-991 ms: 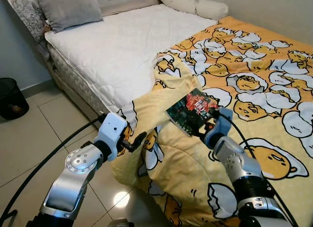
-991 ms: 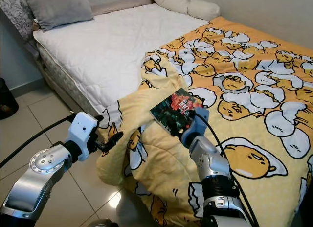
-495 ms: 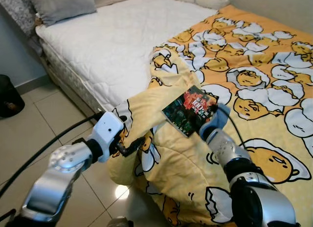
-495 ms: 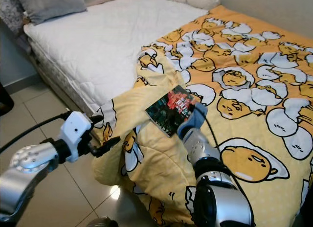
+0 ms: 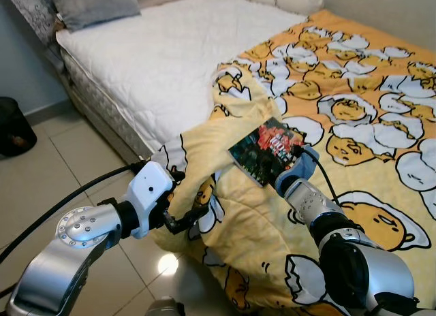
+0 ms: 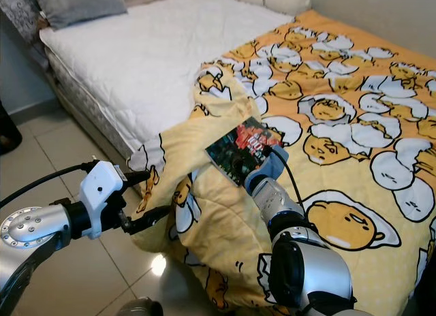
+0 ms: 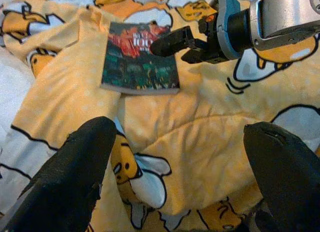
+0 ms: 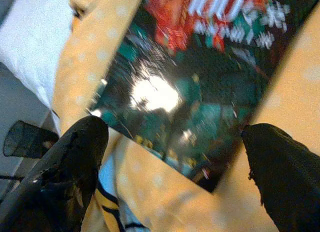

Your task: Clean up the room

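Observation:
A dark book (image 5: 267,151) with a red and green cover lies on a raised fold of the yellow egg-pattern blanket (image 5: 354,112) on the bed. My right gripper (image 5: 278,174) is at the book's near edge, open. Its fingers (image 8: 75,167) are spread wide with the cover (image 8: 190,92) just ahead of them. My left gripper (image 5: 189,217) is open, low beside the blanket's fold that hangs over the bed's edge. The left wrist view looks across the blanket at the book (image 7: 137,57) and the right gripper (image 7: 187,48).
The bare white mattress (image 5: 163,57) lies beyond the blanket, with a grey pillow (image 5: 92,3) at its head. A black bin (image 5: 13,125) stands on the tiled floor (image 5: 68,166) to the left. A black cable trails from the left arm.
The camera has shifted slightly. My left gripper has moved a little, closer to the hanging blanket fold. The right gripper stays at the book's edge.

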`<state>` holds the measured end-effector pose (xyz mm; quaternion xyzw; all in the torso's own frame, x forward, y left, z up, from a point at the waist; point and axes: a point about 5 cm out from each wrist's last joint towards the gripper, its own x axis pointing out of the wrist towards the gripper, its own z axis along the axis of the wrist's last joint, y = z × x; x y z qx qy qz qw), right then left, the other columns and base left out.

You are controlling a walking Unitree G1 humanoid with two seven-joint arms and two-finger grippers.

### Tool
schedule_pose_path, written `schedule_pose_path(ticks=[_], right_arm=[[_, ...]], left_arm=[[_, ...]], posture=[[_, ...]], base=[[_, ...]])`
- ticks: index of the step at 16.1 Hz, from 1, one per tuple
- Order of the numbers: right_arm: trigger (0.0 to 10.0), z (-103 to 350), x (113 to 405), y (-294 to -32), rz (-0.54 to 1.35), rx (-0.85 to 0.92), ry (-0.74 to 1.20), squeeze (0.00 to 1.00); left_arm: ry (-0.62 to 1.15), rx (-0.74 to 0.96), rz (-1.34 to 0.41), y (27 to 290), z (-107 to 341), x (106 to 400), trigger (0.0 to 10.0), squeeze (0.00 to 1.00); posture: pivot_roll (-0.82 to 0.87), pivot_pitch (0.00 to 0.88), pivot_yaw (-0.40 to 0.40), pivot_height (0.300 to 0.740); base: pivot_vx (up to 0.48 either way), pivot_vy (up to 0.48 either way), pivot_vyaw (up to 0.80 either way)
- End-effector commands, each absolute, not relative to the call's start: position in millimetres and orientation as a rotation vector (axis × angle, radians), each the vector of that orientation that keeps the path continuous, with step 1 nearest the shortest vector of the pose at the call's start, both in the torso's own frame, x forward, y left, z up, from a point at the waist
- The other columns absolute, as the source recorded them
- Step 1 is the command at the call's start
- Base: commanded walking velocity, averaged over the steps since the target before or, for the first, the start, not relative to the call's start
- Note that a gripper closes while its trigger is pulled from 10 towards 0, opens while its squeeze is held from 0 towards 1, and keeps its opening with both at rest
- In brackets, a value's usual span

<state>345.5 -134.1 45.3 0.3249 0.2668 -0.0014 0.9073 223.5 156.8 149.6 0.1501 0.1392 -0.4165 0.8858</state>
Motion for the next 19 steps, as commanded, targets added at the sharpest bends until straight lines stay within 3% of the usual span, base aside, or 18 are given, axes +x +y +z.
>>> schedule_pose_path(ticks=[1, 7, 13, 16, 19], right_arm=[[10.0, 46, 347, -134, -0.015, 0.661, 0.555, 0.0], [10.0, 49, 348, -122, -0.004, 0.753, 0.527, 0.0], [10.0, 49, 347, -107, 0.038, 0.819, 0.523, 0.0], [10.0, 53, 348, -95, 0.06, 0.991, 0.489, 0.0], [10.0, 57, 349, -83, 0.119, 1.048, 0.474, 0.0]], left_arm=[[0.299, 0.324, -0.871, 157, 151, 221, 10.0, 0.76], [0.333, 0.354, -0.831, 172, 166, 206, 10.0, 0.77], [0.347, 0.354, -0.801, 177, 175, 195, 10.0, 0.78], [0.341, 0.351, -0.8, 176, 178, 194, 10.0, 0.77], [0.341, 0.351, -0.794, 176, 180, 193, 10.0, 0.78]], posture=[[0.2, 0.127, -0.042, 0.74], [0.27, 0.215, -0.023, 0.74], [0.3, 0.222, -0.029, 0.74], [0.32, 0.216, -0.029, 0.74], [0.33, 0.222, -0.036, 0.74]], base=[[0.0, 0.0, 0.0], [0.0, 0.0, 0.0], [0.0, 0.0, 0.0], [0.0, 0.0, 0.0], [0.0, 0.0, 0.0]])
